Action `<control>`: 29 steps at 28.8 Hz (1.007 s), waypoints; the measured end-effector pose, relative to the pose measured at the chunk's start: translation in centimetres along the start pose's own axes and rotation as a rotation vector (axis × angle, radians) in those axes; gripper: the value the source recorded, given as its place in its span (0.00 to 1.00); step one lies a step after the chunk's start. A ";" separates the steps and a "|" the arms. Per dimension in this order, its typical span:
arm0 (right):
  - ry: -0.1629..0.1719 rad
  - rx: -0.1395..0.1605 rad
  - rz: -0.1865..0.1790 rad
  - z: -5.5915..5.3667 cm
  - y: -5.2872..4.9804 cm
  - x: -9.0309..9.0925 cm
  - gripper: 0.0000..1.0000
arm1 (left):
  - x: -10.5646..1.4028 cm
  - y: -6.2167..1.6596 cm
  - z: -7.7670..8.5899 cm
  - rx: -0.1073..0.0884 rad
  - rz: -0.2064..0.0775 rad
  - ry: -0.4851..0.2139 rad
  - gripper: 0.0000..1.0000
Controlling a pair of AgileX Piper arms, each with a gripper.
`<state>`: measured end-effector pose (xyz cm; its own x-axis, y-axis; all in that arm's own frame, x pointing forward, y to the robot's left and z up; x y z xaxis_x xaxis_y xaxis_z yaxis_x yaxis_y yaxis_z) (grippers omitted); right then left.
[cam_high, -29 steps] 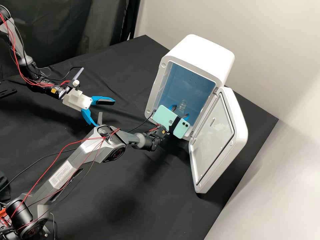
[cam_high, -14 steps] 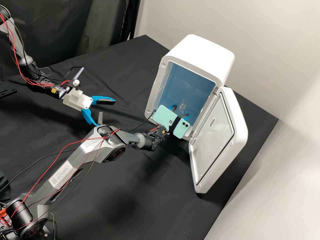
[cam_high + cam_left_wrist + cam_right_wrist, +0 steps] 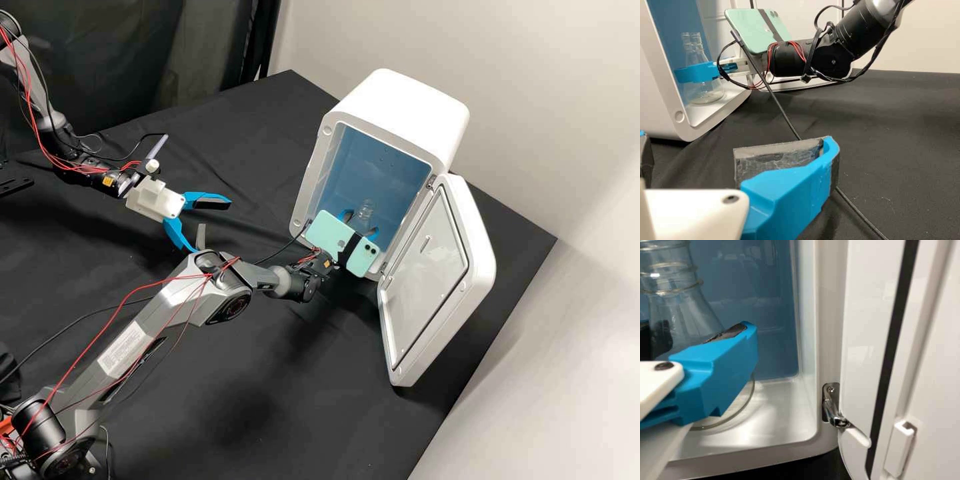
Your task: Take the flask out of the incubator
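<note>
My right gripper (image 3: 360,225) is inside the white, boxy, blue-lined incubator (image 3: 400,107). It sits around the lower body of the clear glass conical flask (image 3: 680,300), which stands upright on the incubator's floor, near its open front. I cannot tell from here whether the gripper has actually closed on the glass.

So I would confirm the hold first. I'd squeeze gently and low on the cone, since I expect sloped glass to slip upward out of a loose pinch.

Then I'd lift only enough to clear the incubator's raised front lip and draw straight back out, keeping the flask upright.

I'd watch two things:
- **Door:** the white hinged door (image 3: 433,280) hangs open just beside the opening.
- **Phone:** the mint-green phone (image 3: 343,241) strapped to that wrist sits close to the incubator's lower front edge and could catch on it.

My left gripper (image 3: 208,225) hangs spread and empty, well apart from the incubator. I'd leave it there.
</note>
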<state>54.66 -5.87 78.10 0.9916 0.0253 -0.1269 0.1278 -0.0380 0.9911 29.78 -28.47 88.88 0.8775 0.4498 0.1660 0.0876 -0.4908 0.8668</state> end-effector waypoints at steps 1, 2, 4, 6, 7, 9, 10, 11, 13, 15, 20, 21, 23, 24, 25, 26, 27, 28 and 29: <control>-0.002 0.001 -0.002 0.1 -0.1 0.0 0.00 | 0.0 0.00 0.0 0.000 0.000 0.000 1.00; 0.001 0.001 -0.001 0.1 -0.1 -0.1 0.00 | 0.0 0.00 0.0 0.000 0.000 0.000 1.00; 0.007 0.002 0.001 0.1 -0.1 -0.1 0.00 | 0.0 0.00 0.0 0.000 0.000 0.000 1.00; 0.006 0.002 0.001 0.1 -0.1 -0.1 0.00 | 0.0 0.00 0.0 0.000 0.000 0.000 1.00; 0.006 0.002 0.001 0.1 -0.1 -0.1 0.00 | 0.0 0.00 0.0 0.000 0.000 0.000 1.00; 0.006 0.002 0.001 0.1 -0.1 -0.1 0.00 | 0.0 0.00 0.0 0.000 0.000 0.000 1.00; 0.006 0.002 0.001 0.1 -0.1 -0.1 0.00 | 0.0 0.00 0.0 0.000 0.000 0.000 1.00; 0.006 0.002 0.001 0.1 -0.1 -0.1 0.00 | 0.0 0.00 0.0 0.000 0.000 0.000 1.00; 0.006 0.002 0.001 0.1 -0.1 -0.1 0.00 | 0.0 0.00 0.0 0.000 0.000 0.000 1.00; 0.006 0.002 0.001 0.1 -0.1 -0.1 0.00 | 0.0 0.00 0.0 0.000 0.000 0.000 1.00; 0.006 0.002 0.000 0.1 -0.2 -0.1 0.00 | 0.0 0.00 0.0 0.000 0.000 0.000 1.00; 0.006 0.002 0.000 0.1 -0.2 -0.1 0.00 | 0.0 0.00 0.0 0.000 0.000 0.000 1.00; 0.005 0.002 -0.001 0.1 -0.2 -0.1 0.00 | 0.0 0.00 0.0 0.000 0.000 0.000 1.00; 0.008 0.003 -0.001 0.1 -0.3 -0.2 0.00 | 0.0 0.00 0.0 0.000 0.000 0.000 1.00; 0.010 0.005 0.000 0.3 -0.3 -0.3 0.00 | 0.0 0.00 0.0 0.000 0.000 0.000 1.00; 0.012 0.007 0.001 0.4 -0.4 -0.5 0.00 | 0.0 0.00 0.0 0.000 0.000 0.000 1.00; 0.020 0.010 0.003 0.5 -0.6 -0.6 0.00 | 0.0 0.00 0.0 0.000 0.000 0.000 1.00; 0.027 0.012 0.004 0.6 -0.7 -0.8 0.00 | 0.0 0.00 0.0 0.000 0.000 0.000 1.00; 0.032 0.014 0.007 0.7 -0.7 -0.9 0.00 | 0.0 0.00 0.0 0.000 0.000 0.000 1.00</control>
<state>53.66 -6.56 77.49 0.9913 0.0569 -0.1186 0.1216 -0.0519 0.9912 29.78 -28.47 88.88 0.8775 0.4498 0.1660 0.0876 -0.4908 0.8668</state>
